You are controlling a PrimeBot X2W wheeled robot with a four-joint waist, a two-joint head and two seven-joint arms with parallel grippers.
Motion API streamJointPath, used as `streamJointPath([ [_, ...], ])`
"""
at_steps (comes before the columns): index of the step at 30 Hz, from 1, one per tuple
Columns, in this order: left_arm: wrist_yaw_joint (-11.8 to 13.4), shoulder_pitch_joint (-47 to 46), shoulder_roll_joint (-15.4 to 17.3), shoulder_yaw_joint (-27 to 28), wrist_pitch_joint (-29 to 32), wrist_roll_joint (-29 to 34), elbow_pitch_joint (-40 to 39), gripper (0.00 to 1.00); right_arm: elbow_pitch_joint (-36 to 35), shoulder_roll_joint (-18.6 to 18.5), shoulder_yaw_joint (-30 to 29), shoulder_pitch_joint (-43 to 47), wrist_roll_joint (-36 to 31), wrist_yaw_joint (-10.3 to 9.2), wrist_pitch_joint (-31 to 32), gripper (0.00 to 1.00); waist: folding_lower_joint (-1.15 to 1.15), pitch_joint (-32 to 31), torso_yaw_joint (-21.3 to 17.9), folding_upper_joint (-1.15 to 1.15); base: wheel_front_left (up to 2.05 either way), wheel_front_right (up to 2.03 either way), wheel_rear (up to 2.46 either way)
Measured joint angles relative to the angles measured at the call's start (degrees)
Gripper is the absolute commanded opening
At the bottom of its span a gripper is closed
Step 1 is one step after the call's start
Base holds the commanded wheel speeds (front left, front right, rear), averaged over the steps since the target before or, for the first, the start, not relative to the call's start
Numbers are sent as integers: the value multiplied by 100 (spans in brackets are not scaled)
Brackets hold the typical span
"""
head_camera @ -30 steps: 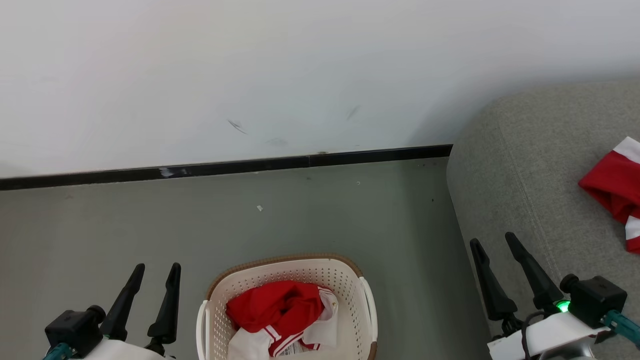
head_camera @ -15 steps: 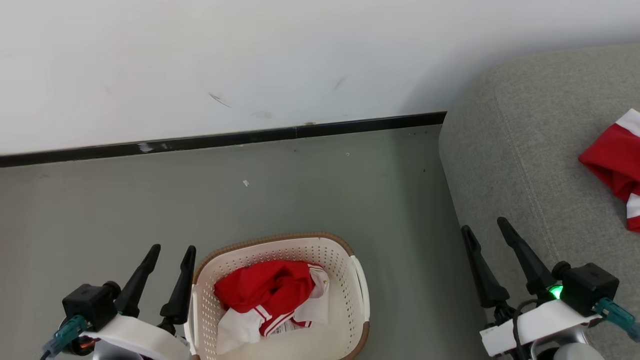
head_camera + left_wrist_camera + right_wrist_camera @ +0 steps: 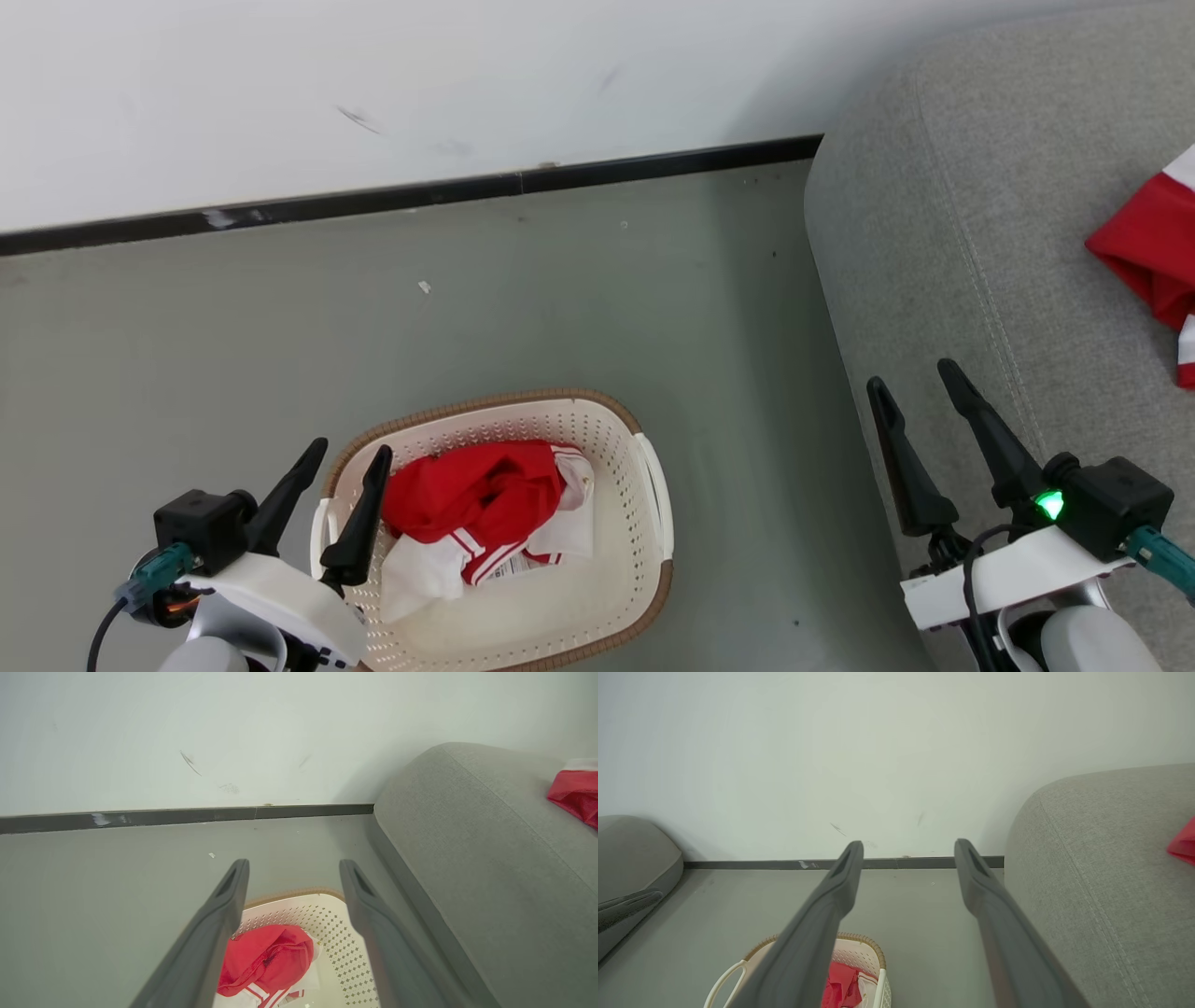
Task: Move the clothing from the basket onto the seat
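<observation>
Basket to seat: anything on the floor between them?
Nothing. Between the basket and the seat there is just bare grey floor, seen in the head view.

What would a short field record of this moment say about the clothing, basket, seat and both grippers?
seat: one red garment lies on it
basket: on floor beside seat; second red garment inside
left gripper: open, empty, over basket's left edge
right gripper: open, empty, by seat's edge
task: one garment left to move
</observation>
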Motion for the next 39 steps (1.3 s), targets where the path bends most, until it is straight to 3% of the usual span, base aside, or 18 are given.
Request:
streamJointPath([
  [39,-108,-1206,-70,-686,433,88,1374,100,-575,155,65,-1079,-304,0,-22,100,0,1703,-646,0,0,0,0],
])
